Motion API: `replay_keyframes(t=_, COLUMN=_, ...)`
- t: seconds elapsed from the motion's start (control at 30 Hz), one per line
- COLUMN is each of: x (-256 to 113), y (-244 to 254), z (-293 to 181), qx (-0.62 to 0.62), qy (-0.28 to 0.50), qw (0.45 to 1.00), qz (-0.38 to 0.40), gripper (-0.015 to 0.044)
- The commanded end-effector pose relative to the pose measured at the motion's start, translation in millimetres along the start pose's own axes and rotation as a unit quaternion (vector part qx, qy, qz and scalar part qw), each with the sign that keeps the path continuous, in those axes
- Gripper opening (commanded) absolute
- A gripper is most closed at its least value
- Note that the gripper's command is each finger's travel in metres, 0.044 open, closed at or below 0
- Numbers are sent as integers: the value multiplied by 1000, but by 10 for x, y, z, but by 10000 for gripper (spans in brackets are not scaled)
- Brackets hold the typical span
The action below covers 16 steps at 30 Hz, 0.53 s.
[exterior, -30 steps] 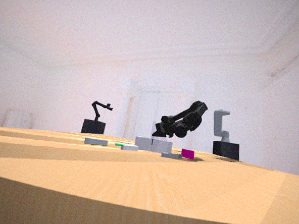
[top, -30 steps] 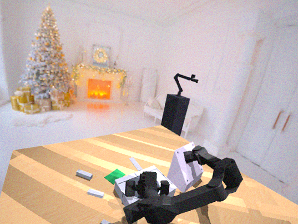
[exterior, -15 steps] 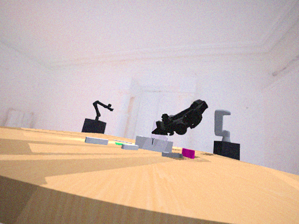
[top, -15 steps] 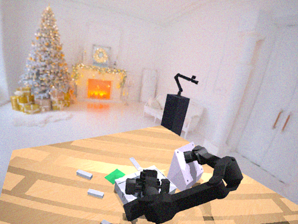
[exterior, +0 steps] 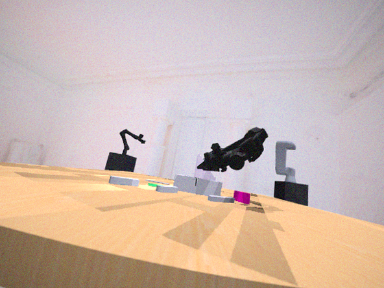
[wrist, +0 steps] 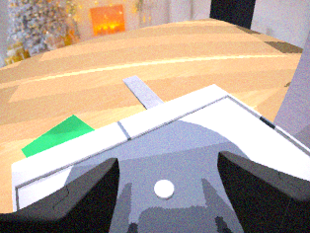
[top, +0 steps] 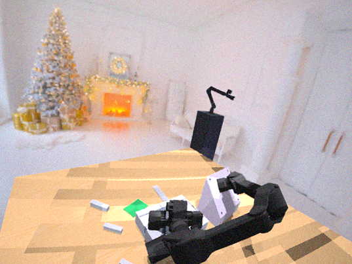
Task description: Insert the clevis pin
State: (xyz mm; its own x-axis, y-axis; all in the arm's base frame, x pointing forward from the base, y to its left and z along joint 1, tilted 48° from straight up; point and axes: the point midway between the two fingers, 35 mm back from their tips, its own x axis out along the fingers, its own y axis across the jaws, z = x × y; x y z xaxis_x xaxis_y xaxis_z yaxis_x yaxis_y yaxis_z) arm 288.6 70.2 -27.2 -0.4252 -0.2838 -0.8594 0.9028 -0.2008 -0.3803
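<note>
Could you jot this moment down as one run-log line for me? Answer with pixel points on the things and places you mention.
black tool (top: 174,217) (exterior: 199,167) (wrist: 168,163): open above tray | round pale pin head (wrist: 164,189): within grey aluminium disc (wrist: 193,135) | disc: inside white-rimmed steel tray (top: 179,197) (exterior: 185,182) (wrist: 69,148)
</note>
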Motion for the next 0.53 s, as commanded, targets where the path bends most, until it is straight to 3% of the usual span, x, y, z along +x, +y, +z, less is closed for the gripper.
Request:
replay_keyframes(t=0.0, x=-333, y=19, z=-12, qx=3, qy=5, qw=1000, qz=5, gripper=344)
replay_keyframes(t=0.13, x=-759, y=-41, z=17, qx=3, qy=6, qw=1000, qz=6, gripper=440)
replay_keyframes(t=0.5, x=-780, y=-46, z=19, qx=3, qy=6, qw=1000, qz=6, gripper=440)
